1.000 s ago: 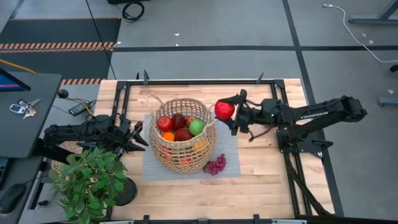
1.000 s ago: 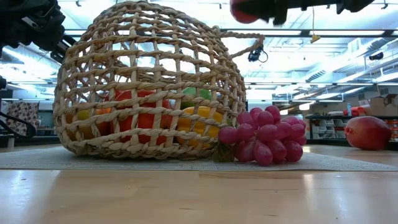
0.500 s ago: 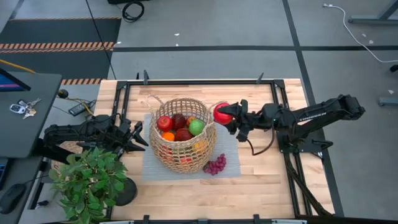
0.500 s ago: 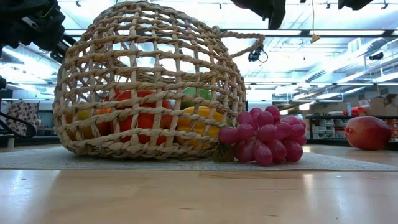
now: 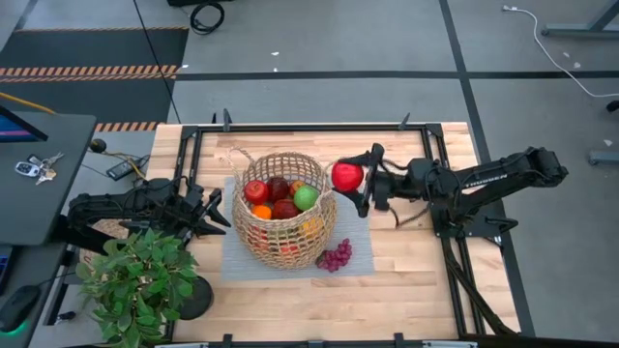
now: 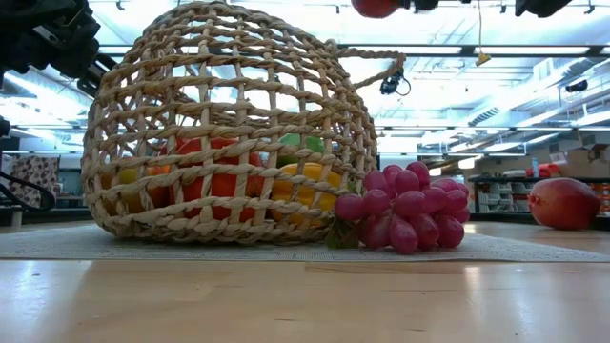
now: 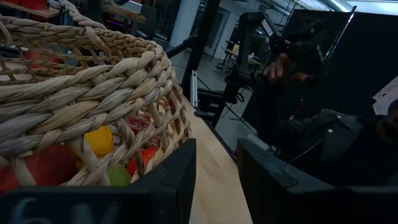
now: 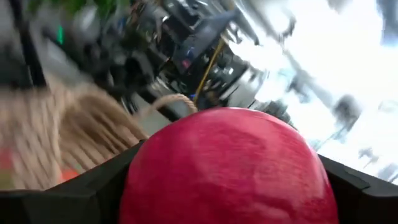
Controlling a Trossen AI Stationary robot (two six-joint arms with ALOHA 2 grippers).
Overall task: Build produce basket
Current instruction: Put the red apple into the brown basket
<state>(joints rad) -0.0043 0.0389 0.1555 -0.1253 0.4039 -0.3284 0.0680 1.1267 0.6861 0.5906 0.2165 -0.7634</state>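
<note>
Between right jaws: red apple

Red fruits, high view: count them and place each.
4 visible. One red apple is held in the right end effector beside the basket. Three lie inside: a bright one and two darker. Others may be buried.
</note>
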